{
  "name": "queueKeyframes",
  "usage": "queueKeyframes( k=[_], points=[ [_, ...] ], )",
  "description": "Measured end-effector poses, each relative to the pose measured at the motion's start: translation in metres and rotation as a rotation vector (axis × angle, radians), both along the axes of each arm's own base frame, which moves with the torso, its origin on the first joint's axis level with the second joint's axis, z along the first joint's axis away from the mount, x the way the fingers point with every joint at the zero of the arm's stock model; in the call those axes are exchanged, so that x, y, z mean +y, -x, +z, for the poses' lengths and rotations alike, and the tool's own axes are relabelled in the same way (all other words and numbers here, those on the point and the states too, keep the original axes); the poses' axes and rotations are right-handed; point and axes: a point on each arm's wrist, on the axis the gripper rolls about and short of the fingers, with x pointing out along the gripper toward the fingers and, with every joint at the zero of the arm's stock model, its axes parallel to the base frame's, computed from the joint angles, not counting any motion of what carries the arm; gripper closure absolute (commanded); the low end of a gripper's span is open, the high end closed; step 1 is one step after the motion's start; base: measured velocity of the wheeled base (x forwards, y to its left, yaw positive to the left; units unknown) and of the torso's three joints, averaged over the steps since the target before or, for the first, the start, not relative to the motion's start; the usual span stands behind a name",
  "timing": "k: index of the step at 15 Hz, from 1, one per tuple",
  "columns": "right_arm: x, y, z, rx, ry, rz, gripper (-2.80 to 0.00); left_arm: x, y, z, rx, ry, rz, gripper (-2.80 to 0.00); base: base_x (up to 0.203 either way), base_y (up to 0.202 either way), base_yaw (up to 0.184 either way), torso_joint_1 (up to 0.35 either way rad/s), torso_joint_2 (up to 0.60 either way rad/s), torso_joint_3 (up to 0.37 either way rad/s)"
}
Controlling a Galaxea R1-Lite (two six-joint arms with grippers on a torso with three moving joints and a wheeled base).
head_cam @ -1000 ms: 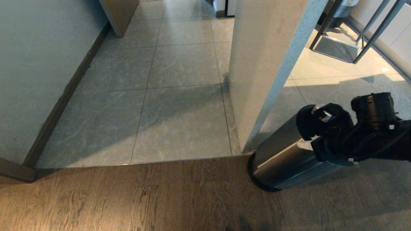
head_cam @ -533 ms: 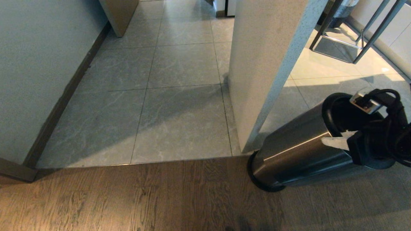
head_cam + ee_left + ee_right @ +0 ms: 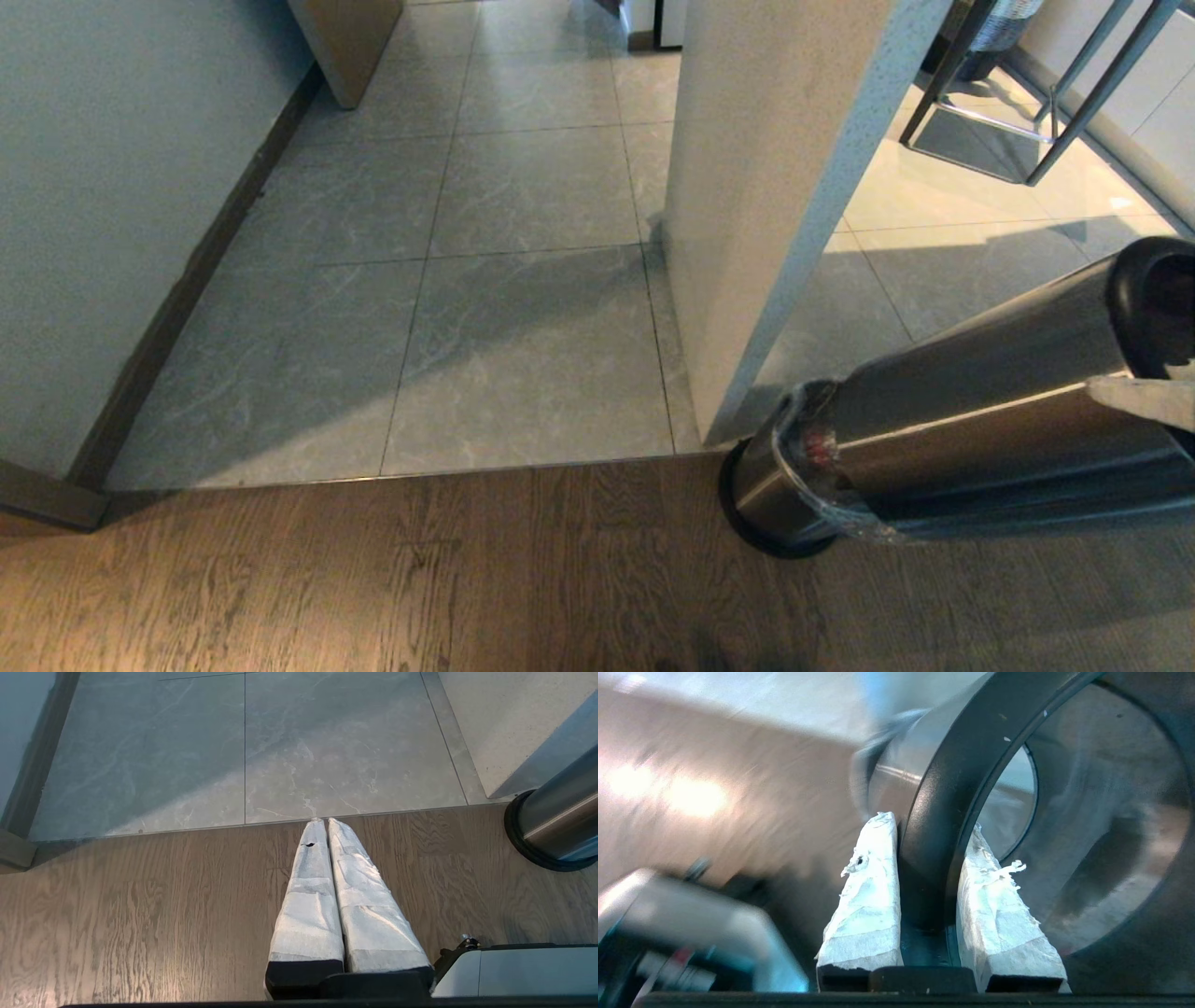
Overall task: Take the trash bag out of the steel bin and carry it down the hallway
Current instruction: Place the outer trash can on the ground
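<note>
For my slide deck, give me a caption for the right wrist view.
Right claw clamped on the black rim of the steel bin, one finger inside and one outside.

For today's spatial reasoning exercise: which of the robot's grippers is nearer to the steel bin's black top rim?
Right. The right gripper is clamped on the black top rim of the steel bin. The left gripper hangs shut over the wood floor, apart from the bin.

White-taped tapered fingers, black bases

Open hallway tiles ahead and left; pale pillar and raised steel bin blocking the right; stool legs beyond.
</note>
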Motion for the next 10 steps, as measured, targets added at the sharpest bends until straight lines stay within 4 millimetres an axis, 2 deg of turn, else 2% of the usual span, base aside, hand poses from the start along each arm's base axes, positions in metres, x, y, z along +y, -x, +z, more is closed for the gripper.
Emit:
queueKeyframes(
  k=[3, 5, 7, 10],
  points=[
    [-0.014, 0.014, 0.018, -0.042, -0.048, -0.146, 0.0, 0.0, 0.0, 0.0, 0.0, 0.0, 0.0, 0.0, 0.0, 0.0, 0.0, 0.0, 0.0, 0.0],
    [-0.025, 0.019, 0.022, -0.033, -0.079, -0.262, 0.0, 0.0, 0.0, 0.0, 0.0, 0.0, 0.0, 0.0, 0.0, 0.0, 0.0, 0.0, 0.0, 0.0],
    [-0.039, 0.017, 0.023, -0.027, -0.093, -0.371, 0.0, 0.0, 0.0, 0.0, 0.0, 0.0, 0.0, 0.0, 0.0, 0.0, 0.0, 0.0, 0.0, 0.0],
    [-0.064, 0.0, 0.015, 0.017, -0.131, -0.491, 0.0, 0.0, 0.0, 0.0, 0.0, 0.0, 0.0, 0.0, 0.0, 0.0, 0.0, 0.0, 0.0, 0.0]
  ],
)
